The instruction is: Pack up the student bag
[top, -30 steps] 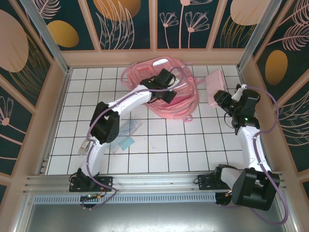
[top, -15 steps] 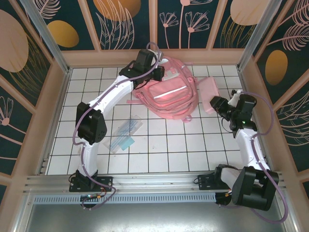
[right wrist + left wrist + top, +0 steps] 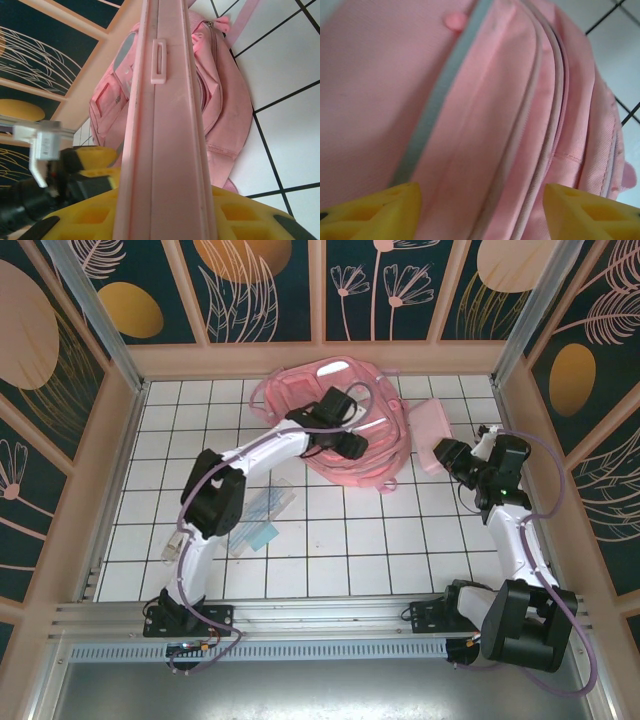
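Observation:
The student bag [image 3: 385,462], a large soft pink backpack, lies at the back middle of the tiled floor. My left gripper [image 3: 350,443] hovers just over its front. In the left wrist view its yellow fingers [image 3: 375,210] stand apart with nothing between them, and the bag's pink fabric and seams [image 3: 495,100] lie close below. My right gripper [image 3: 447,454] is shut on a small flat pink case [image 3: 433,424], held broad face up just right of the bag. The right wrist view shows the case [image 3: 167,125] clamped between yellow pads, with the bag [image 3: 220,100] behind it.
A clear plastic sleeve with teal items [image 3: 262,517] lies on the tiles left of centre. A small pale object [image 3: 176,539] lies near the left wall. Wooden walls [image 3: 320,360] close in the floor on three sides.
My left arm swung from the bag's far left edge back over its front, and its jaws opened. The right arm with the case has barely moved over the last half second.

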Controlling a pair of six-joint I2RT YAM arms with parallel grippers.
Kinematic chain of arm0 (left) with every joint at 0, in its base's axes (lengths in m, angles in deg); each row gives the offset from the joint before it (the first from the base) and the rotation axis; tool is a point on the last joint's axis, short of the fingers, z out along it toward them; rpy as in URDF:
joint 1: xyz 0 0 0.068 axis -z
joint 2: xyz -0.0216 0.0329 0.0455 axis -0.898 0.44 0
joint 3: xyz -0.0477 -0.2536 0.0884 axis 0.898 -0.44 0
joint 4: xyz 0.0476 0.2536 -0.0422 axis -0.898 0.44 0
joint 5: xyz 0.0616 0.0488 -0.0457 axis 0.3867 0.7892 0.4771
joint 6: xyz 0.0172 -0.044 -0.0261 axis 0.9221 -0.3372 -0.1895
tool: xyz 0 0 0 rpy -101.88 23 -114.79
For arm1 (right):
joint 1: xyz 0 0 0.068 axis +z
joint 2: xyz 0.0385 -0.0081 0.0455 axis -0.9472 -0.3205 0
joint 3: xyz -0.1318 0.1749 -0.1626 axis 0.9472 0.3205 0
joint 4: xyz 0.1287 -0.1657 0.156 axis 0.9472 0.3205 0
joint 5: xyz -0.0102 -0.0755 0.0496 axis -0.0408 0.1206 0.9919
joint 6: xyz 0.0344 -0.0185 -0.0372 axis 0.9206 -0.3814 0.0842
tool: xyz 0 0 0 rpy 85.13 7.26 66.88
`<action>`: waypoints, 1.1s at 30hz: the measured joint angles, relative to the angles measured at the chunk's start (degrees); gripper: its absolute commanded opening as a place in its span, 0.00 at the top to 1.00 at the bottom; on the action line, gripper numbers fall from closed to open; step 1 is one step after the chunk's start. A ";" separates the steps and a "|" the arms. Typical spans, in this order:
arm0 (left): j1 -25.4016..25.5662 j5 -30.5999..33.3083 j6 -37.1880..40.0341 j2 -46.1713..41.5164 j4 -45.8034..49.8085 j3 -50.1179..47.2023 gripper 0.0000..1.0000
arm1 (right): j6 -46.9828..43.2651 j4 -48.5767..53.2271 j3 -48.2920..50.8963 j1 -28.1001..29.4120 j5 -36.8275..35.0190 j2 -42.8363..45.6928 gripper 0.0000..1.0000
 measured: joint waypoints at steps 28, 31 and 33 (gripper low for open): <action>1.31 7.76 3.02 5.79 8.52 13.33 0.33 | 0.02 -0.31 0.00 0.00 0.20 -0.66 1.00; 1.31 8.02 3.32 6.05 8.59 13.31 0.32 | 0.00 -0.39 0.00 0.00 0.20 -0.66 1.00; 1.31 8.24 3.67 6.64 8.48 13.22 0.29 | 0.04 -0.50 0.00 0.02 0.20 -0.66 1.00</action>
